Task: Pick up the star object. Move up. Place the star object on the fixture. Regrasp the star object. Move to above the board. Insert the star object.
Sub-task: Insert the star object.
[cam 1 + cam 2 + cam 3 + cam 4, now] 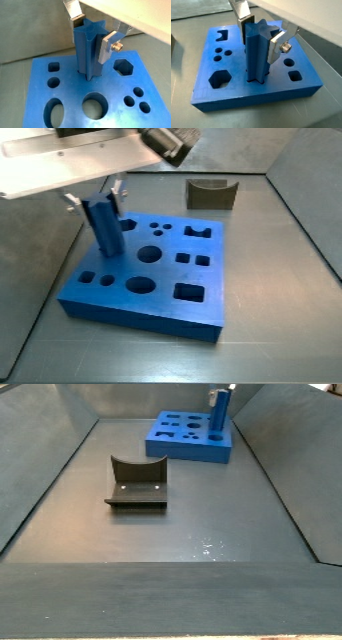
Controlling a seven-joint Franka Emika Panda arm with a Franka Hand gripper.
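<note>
The star object (87,50) is a blue ridged peg standing upright, its lower end in a hole of the blue board (70,90). My gripper (91,42) is shut on the peg's upper part, one silver finger on each side, as both wrist views show (258,47). In a side view the star object (103,226) rises from the board (163,278) near its back left corner, with the gripper (96,196) above it. The other side view shows the star object (218,412) upright on the far board (187,446). The dark fixture (210,194) stands apart from the board and holds nothing.
The board has round, oval, square and hexagon holes (122,66) around the peg. The fixture (136,484) sits on the grey floor between slanting grey walls (54,474). The robot's pale body (67,163) overhangs the board's back left.
</note>
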